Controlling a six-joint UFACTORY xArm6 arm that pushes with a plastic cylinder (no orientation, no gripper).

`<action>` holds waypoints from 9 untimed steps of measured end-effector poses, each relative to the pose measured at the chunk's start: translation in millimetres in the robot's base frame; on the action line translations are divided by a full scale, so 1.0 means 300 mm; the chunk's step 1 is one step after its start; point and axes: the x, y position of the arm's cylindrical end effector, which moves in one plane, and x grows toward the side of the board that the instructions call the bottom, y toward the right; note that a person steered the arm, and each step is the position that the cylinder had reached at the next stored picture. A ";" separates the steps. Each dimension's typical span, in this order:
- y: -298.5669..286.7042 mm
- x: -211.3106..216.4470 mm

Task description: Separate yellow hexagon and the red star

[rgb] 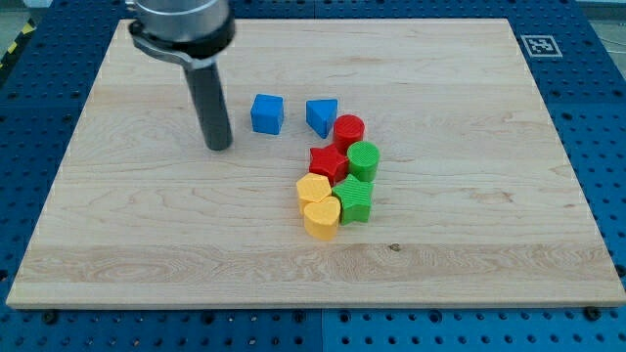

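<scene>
My tip: lower end of the dark rod, resting on the bench in the upper-left part of the view; it touches no block; the rod rises to a grey collar at the view's top edge
Hand: the arm carries none, only the straight rod, so there is nothing to open or close
Bench: pale wooden board on a blue perforated surface; a small black-and-white marker sits at its upper-right corner
Blue cube: nearest block to my tip, just to its right in the view, a clear gap between them
Blue triangle: right of the blue cube, apart from it, close to the red cylinder
Red cylinder: top of the cluster, touching or nearly touching the green cylinder below it
Red star: middle of the cluster, below-left of the red cylinder, beside the green cylinder
Yellow hexagon: directly below the red star and pressed against it; the two are not separated
Yellow heart: lowest block, against the yellow hexagon; its shape is only roughly readable
Green cylinder: right edge of the cluster, beside the red star
Green block: below the green cylinder, right of the yellow pair; shape unclear
Tip versus task blocks: my tip lies well to the left and above the red star and the yellow hexagon
</scene>
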 end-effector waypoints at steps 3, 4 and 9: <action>-0.261 -0.017; -0.356 0.048; -0.242 0.315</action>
